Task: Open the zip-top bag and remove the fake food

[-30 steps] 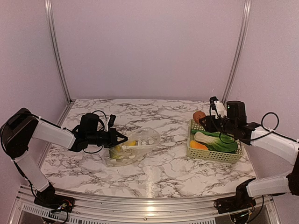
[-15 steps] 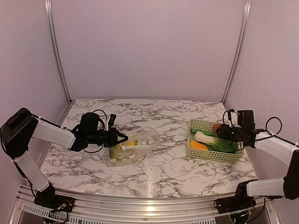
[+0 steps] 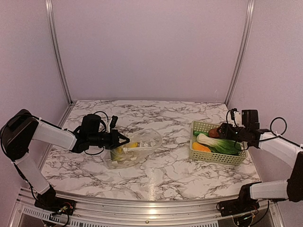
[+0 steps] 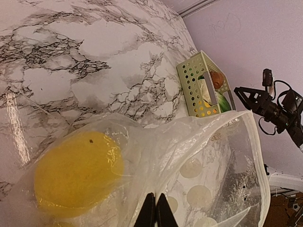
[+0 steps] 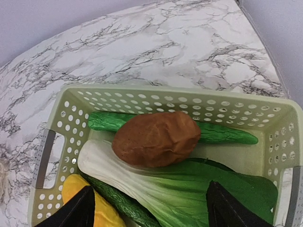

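Observation:
The zip-top bag [image 3: 142,144], clear with white dots, lies on the marble left of centre. My left gripper [image 3: 124,140] is shut on its plastic, and the closed tips pinch a fold in the left wrist view [image 4: 155,208]. A yellow fake food piece [image 4: 75,172] lies inside the bag [image 4: 213,156]. My right gripper [image 3: 226,133] hangs open over the basket, its midpoint [image 5: 151,213] low in the right wrist view. Below it lie a brown piece [image 5: 156,138], a leafy green-and-white piece [image 5: 189,184], a long green piece [image 5: 227,135] and a yellow piece [image 5: 90,194].
The pale yellow-green lattice basket [image 3: 215,158] stands at the right, its perforated rim [image 5: 189,92] filling the right wrist view. It also shows far off in the left wrist view [image 4: 189,82]. Metal frame posts and lilac walls bound the table.
My right gripper carried the brown piece from above the basket's far left corner down into the basket and let go. The left gripper and bag have not moved.

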`<state>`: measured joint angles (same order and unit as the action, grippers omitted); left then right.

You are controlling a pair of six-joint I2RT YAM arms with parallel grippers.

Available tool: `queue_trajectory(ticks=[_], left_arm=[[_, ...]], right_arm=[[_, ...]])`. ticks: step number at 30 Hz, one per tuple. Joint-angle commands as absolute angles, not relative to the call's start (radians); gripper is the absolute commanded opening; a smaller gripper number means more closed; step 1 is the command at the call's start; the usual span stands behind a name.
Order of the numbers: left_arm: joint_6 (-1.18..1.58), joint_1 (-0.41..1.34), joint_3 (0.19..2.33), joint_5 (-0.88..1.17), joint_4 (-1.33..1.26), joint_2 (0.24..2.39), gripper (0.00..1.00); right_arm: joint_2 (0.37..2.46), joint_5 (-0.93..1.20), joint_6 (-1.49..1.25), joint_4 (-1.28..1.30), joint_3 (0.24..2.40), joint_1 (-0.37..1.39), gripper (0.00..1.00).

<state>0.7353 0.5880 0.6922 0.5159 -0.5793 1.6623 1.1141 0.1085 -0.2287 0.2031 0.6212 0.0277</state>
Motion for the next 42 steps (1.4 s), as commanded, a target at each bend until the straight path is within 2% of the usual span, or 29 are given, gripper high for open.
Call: queue_trajectory(ticks=[1,9,17,25,28,33,42], left_arm=[[0.713,0.589,0.722,0.511,-0.537,1.656,0.00],[0.723,0.613,0.726,0.508,-0.554,1.660,0.00],[0.720,0.638,0.758,0.489,-0.528,1.650,0.00],[0.707,0.671,0.824,0.475,-0.474,1.601,0.00],[0.709,0.675,0.836,0.471,-0.466,1.589,0.00],[0.709,0.682,0.841,0.474,-0.464,1.582,0.00],[0.684,0.686,0.832,0.450,-0.429,1.534,0.00]], right_arm=[[1.104,0.288,-0.197,0.157,0.701,0.059,0.77],[1.176,0.323,-0.254,0.055,0.809,0.296,0.68],[1.355,0.284,-0.236,0.008,0.982,0.626,0.59],[1.545,0.273,-0.224,-0.071,1.092,0.845,0.40],[1.605,0.269,-0.254,-0.123,1.066,0.890,0.32],[1.702,0.228,-0.335,-0.209,1.020,0.905,0.26],[1.812,0.159,-0.385,-0.240,0.998,0.904,0.29]])
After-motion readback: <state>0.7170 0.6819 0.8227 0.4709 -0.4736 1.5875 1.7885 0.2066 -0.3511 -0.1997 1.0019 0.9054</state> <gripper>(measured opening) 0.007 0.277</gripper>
